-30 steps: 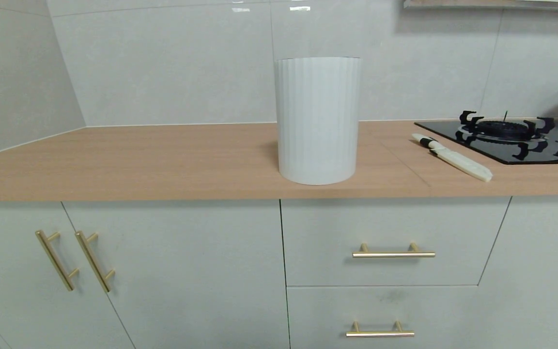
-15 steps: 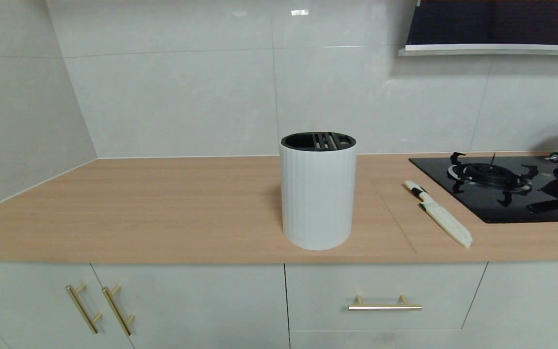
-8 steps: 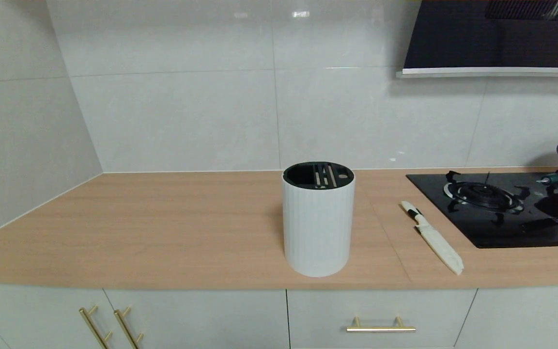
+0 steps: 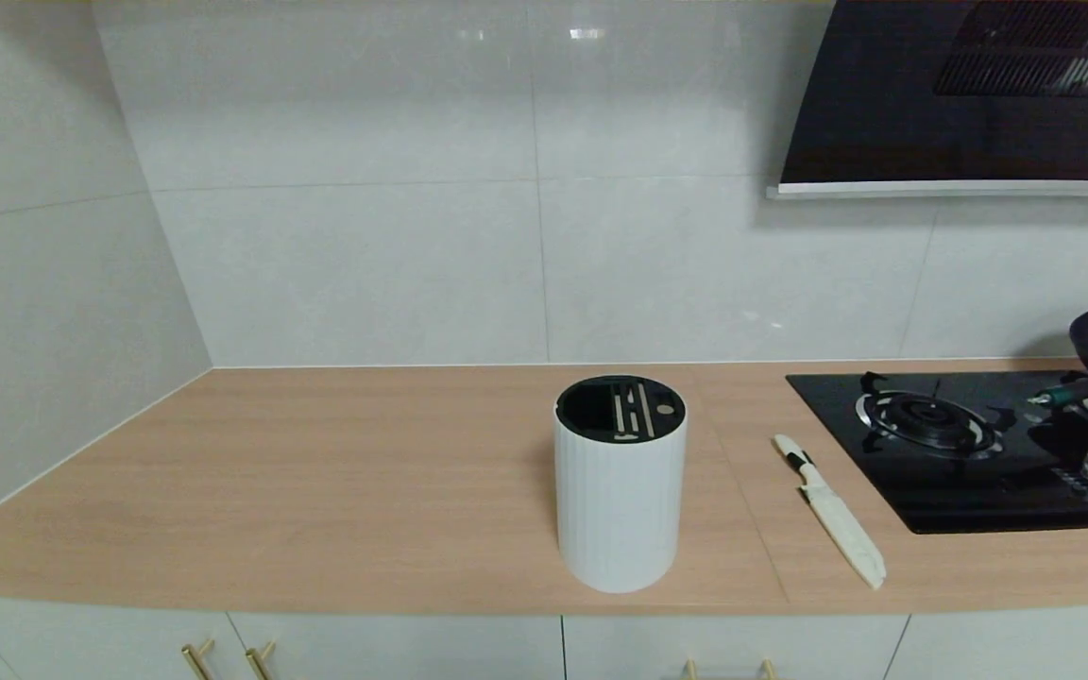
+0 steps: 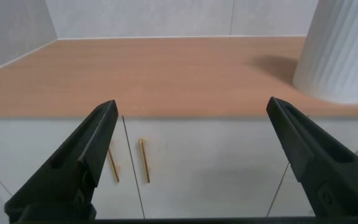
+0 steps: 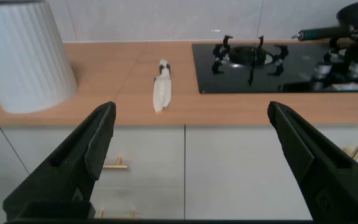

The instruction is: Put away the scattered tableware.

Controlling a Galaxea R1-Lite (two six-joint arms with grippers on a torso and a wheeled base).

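Left pincer (image 5: 191, 106) and right pincer (image 6: 191, 109) hung spread and empty, short of the wooden bench (image 4: 317, 472). Mid-bench stood a white ribbed cylindrical holder (image 4: 620, 510) with a black slotted top; to its right, apart from it, lay a cream-bladed knife (image 4: 832, 515). Approach step, seemingly: next, the right pincer should grasp the knife's far handle.

A white ribbed cylindrical knife holder (image 4: 620, 501) stands upright at the lower middle of the head view, its black top insert showing slots and one wide opening. To its right, apart from it, a cream-white knife (image 4: 829, 510) lies flat. Its black-banded handle points up-frame and its tip toward the lower right.
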